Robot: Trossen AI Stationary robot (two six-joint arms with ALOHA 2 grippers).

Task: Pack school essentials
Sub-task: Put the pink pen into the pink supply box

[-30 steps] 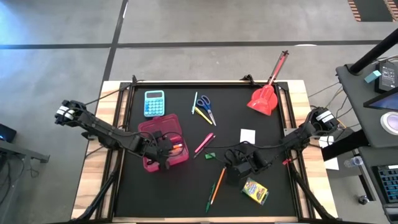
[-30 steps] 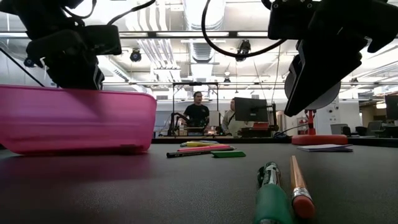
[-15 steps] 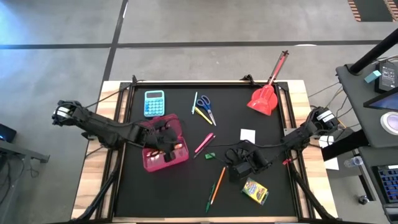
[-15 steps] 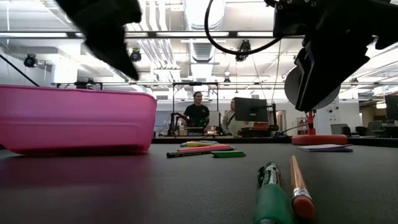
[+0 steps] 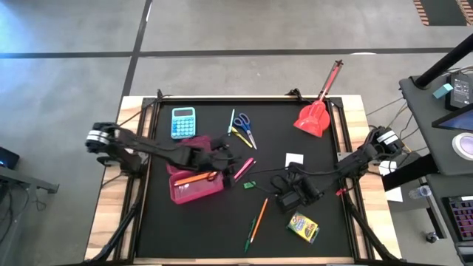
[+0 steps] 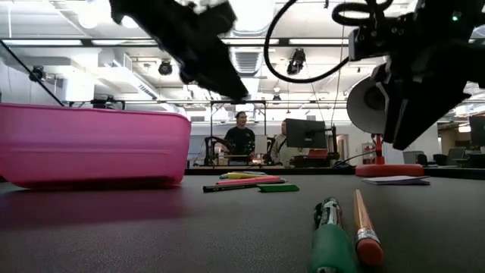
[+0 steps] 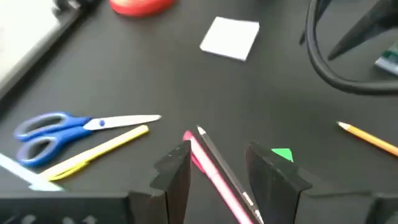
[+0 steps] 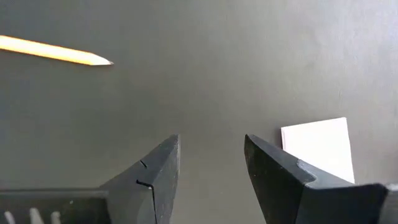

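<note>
On the black bench (image 5: 185, 236) a pink box (image 5: 194, 179) sits left of the middle with an orange pencil (image 5: 194, 177) lying inside it. Just right of the box lie a pink pen (image 5: 244, 169) and, beside it, a small green eraser (image 5: 250, 185). Farther back are the blue-handled scissors (image 5: 244, 124) with a yellow pen (image 5: 240, 136) touching them, and a blue calculator (image 5: 183, 122) behind the box. Toward the front, an orange pencil and a green pen (image 5: 250, 233) lie side by side, with the crayon box (image 5: 303, 226) off to their right. A white notepad (image 5: 294, 160) rests right of the pink pen, and a red scoop (image 5: 315, 114) sits at the back right corner.

The left gripper (image 7: 224, 171) hangs over the near end of the pink pen, jaws apart and holding nothing, the pen showing between its fingers (image 7: 176, 174). The right gripper (image 8: 208, 165) hovers over bare bench between the notepad and the crayon box, jaws likewise parted and empty.

Beyond the bench, a person (image 6: 241, 136) stands in the room.
</note>
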